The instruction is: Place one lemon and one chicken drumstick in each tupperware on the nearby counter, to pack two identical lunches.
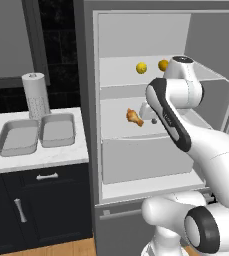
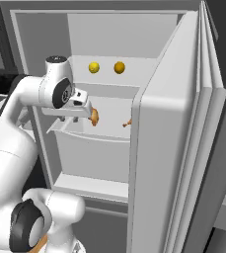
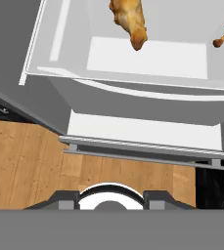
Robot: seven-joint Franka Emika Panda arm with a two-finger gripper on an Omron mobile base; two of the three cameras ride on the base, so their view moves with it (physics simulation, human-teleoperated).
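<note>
Two lemons (image 1: 141, 67) sit side by side on the upper shelf of the open fridge (image 1: 146, 30), above the gripper (image 1: 147, 113), and two chicken drumsticks lie on the shelf below, at the gripper's own level. The gripper is still in front of that middle shelf (image 1: 118, 131), presumably to take a drumstick first. The nearer chicken drumstick (image 1: 133, 116) lies just beside it, slightly ahead and apparently not yet between the jaws; the farther chicken drumstick (image 2: 128, 123) is off to the other side. The jaws are apart. Both tupperware trays (image 1: 19, 136) wait side by side on the surface (image 1: 36, 160), well away to the gripper's left, beside a paper towel roll (image 1: 36, 94).
</note>
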